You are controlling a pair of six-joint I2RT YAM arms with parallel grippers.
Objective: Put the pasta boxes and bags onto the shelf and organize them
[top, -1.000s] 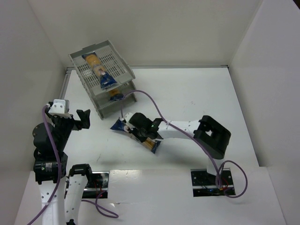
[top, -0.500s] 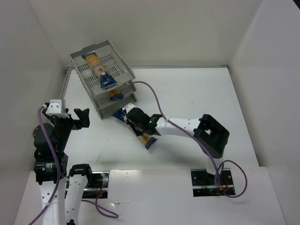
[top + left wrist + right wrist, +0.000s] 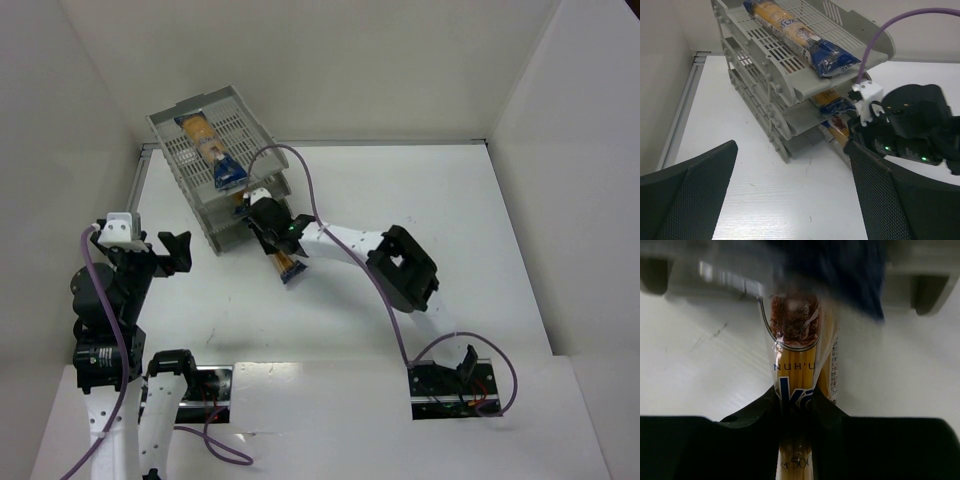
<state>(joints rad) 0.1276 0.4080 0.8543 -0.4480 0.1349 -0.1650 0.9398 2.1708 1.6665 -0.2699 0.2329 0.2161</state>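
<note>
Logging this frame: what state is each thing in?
Top packet: lying in top tier.
Middle packet: lying in middle tier.
Third packet: gripped, nose at lowest tier.
Shelf: upright, two tiers filled.
Left pincer: open, empty.
Right pincer: shut on third packet.

Wht table [image 3: 450, 220], wht walls [image 3: 400, 60] on 3 sides; grey metal strip [image 3: 682, 107] along table's L edge.

the white flat tabletop [image 3: 470, 220] carries a light grey plastic three-tier stack of slotted trays [image 3: 258, 140], standing in its far left corner, askew to the edges. at the near edge sit a black left mounting plate [image 3: 215, 380] and a black right mounting plate [image 3: 435, 385]. a long narrow spaghetti packet with dark blue ends [image 3: 289, 266] slants just in front of the stack; whether it touches the tabletop cannot be told.
</note>
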